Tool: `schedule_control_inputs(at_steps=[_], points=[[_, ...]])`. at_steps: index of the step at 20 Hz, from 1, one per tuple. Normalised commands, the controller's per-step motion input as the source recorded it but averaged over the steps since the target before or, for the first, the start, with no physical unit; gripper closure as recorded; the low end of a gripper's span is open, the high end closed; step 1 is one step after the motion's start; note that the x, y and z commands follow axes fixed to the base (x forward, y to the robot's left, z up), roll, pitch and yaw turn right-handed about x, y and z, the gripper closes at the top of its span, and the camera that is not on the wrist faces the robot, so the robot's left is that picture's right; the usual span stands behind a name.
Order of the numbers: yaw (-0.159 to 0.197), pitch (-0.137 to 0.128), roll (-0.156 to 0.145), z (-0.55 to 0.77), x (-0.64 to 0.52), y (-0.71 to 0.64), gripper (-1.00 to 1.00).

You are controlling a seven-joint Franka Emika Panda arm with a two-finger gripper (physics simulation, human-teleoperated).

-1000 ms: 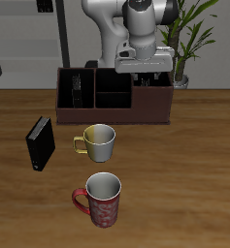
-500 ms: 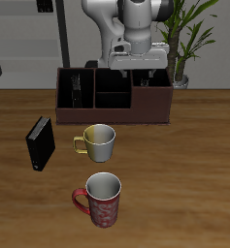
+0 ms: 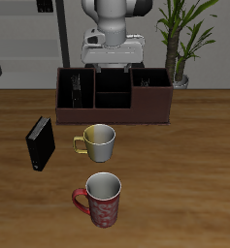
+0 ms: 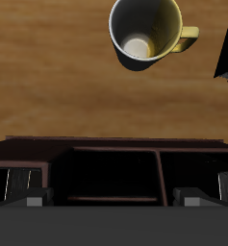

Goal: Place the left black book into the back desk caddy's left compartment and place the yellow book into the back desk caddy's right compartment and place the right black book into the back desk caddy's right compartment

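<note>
Books first: the right black book (image 3: 40,142) stands upright on the bench (image 3: 189,179), at the left, a short way in front of the caddy's left end, beside a pale mug (image 3: 99,142); a red mug (image 3: 102,199) sits nearer still. It is untouched and, by my reading, the one item left to place. Farther back, the caddy's left compartment (image 3: 70,95) holds a thin dark book, most likely the left black book (image 3: 79,89), standing on edge. Above the caddy's middle sections hangs the end effector (image 3: 112,66). A second ago it was low over the right compartment (image 3: 153,87); since then it has lifted and swung across toward the caddy's middle. The wrist view shows its fingers (image 4: 34,200) spread wide with nothing between them, so it is open and empty. That suggests the yellow book has just been let go into the right compartment, where something pale shows, though it is too small to be sure. The likely next move is to carry on across and forward, come down over the remaining book, and grip its thin spine squarely; tipping it over is the main risk.
</note>
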Motion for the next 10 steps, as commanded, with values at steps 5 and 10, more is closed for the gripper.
schedule_control_inputs(at_steps=[5,10], points=[[0.009,-0.04,-0.082,0.23,0.26,-1.01,-1.0],[0.032,-0.014,-0.078,0.14,0.23,-0.92,-1.0]])
